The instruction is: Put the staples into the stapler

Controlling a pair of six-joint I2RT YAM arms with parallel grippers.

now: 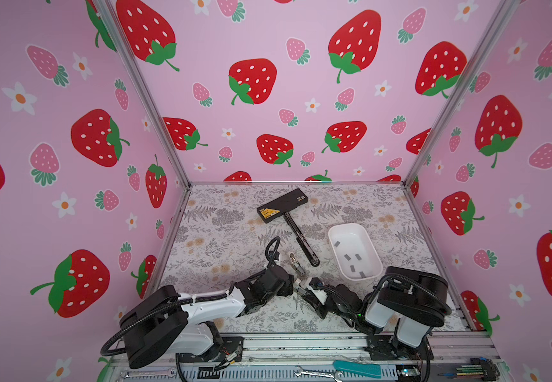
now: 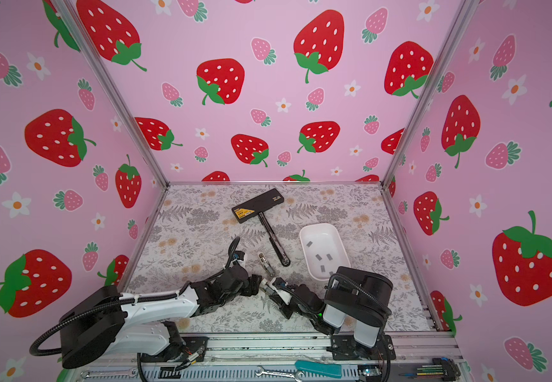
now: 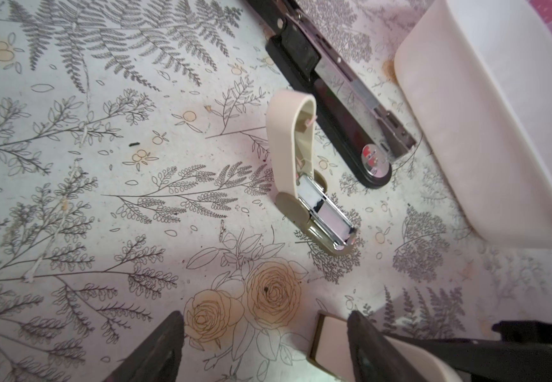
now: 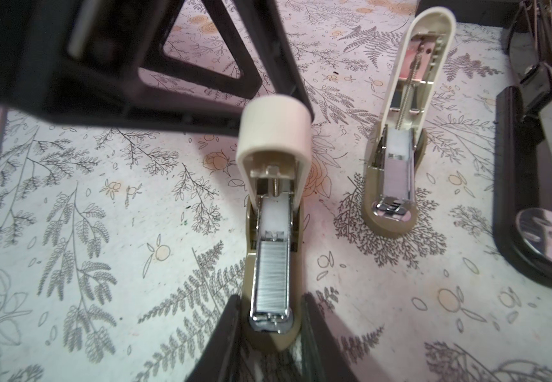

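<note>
While tight around stapler [image 4: 274,132], right claw [image 4: 269,307].

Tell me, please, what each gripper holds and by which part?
The right gripper clamps the loaded beige stapler by its base's front end; the left gripper holds nothing.

walls [image 1: 268,109]: pink, strawberries | tablecloth [image 1: 228,238]: grey floral | staples [image 4: 273,277]: grey | stapler [image 4: 273,132]: cream, tan

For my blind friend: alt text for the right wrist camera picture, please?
The right gripper clamps the base of a small beige stapler, lid flipped up, a silvery strip of staples lying in its channel. Beside it on the floral tabletop sit a second open beige stapler, empty, and part of a black stapler.
</note>
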